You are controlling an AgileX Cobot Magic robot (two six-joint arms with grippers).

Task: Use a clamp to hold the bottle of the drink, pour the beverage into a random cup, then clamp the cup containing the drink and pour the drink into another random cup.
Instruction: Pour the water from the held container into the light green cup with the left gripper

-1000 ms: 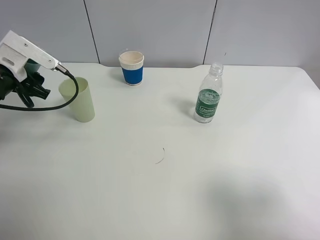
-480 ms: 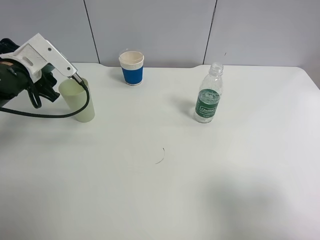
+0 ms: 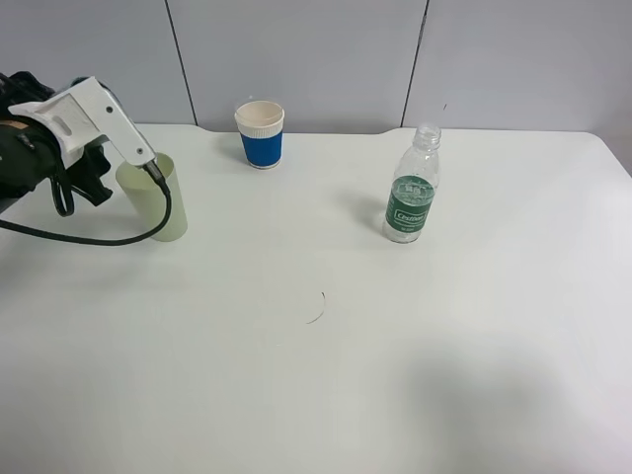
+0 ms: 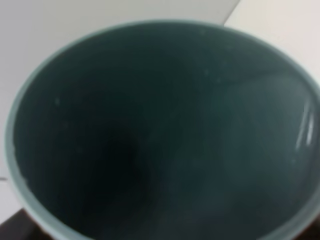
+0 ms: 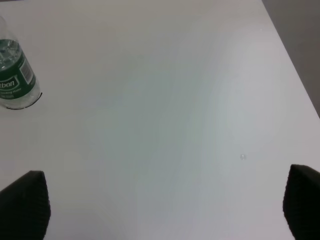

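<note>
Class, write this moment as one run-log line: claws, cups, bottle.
left claw: shut on teal cup, beside pale cup | right claw: open, empty | bottle: upright | paper cup: upright

The bottle (image 3: 411, 202), right of centre, is clear ribbed plastic with a glossy green label. The teal cup (image 4: 160, 140) is smooth plastic, faintly shiny inside. The table (image 3: 395, 375) is smooth, matt white. The blue-sleeved cup (image 3: 261, 135), upper centre, looks like paper.

Bright, even light on the white counter (image 3: 444, 375), soft shadow off the bottle (image 3: 411, 197) toward the left gripper (image 3: 84, 176), teal cup (image 4: 150, 140) at that gripper dim inside and blurred, thin glare streak on its wall, right gripper (image 5: 160, 210) fingertips (image 5: 22, 205) out of focus.
</note>
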